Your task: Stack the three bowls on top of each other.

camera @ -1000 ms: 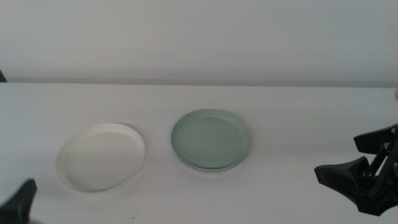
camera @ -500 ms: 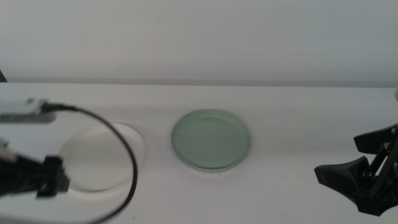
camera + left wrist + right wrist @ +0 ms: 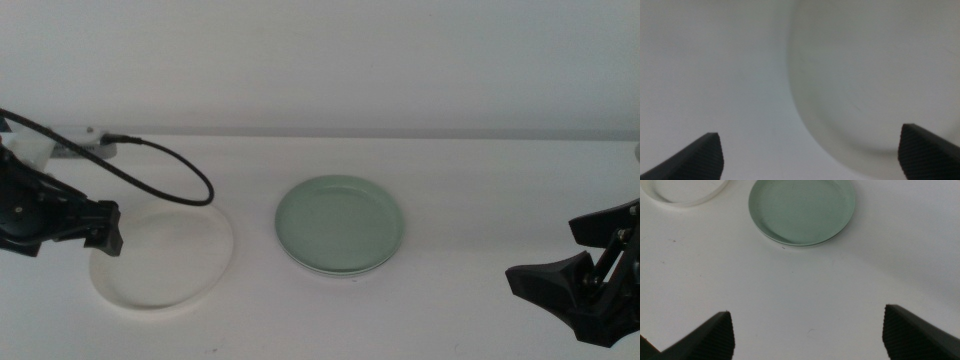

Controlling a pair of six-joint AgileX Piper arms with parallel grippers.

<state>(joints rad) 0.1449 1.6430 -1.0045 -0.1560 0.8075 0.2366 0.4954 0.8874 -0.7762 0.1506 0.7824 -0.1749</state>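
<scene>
The cream-white bowl (image 3: 165, 255) lies on the white table at the left, and the right wrist view catches its edge (image 3: 685, 192). The mint green bowl (image 3: 340, 222) sits in the middle, nested on another bowl of which only a thin pale rim (image 3: 335, 272) shows. My left arm (image 3: 55, 215) hovers over the cream bowl's left edge. Its gripper (image 3: 810, 150) is open, with the blurred cream bowl (image 3: 860, 85) below and beyond it. Low at the right, my right gripper (image 3: 545, 252) waits open, facing the green bowl (image 3: 802, 210) from a distance.
A black cable (image 3: 180, 170) loops from the left arm above the cream bowl's far side. A small white camera on that arm is at the back left. The pale wall meets the table's far edge behind the bowls.
The left arm has come down and moved in over the cream bowl's left side, its cable trailing. Neither the bowls nor the right gripper have moved.
</scene>
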